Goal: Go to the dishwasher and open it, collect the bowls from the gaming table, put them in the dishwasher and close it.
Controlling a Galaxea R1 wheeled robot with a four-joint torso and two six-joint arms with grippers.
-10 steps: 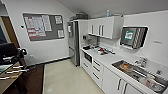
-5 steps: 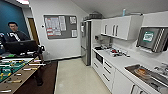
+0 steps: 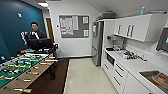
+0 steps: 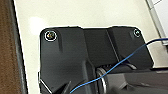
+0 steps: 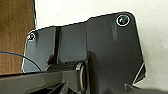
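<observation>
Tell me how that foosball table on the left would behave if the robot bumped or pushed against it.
The foosball table would probably barely shift: it looks like a long, solid wooden cabinet, likely heavy. Its rods would likely slide or spin instead, since their handles stick out past the side rail. Tipping seems unlikely, given how wide it looks.

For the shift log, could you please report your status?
Hands: state unclear. In kitchen, fridge ahead; dishwasher unidentified. Foosball table left, person behind it.

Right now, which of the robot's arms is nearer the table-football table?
Probably left: the table-football table lies on the robot's left side, so the right arm sits farther across; both wrists hang over floor.
</observation>
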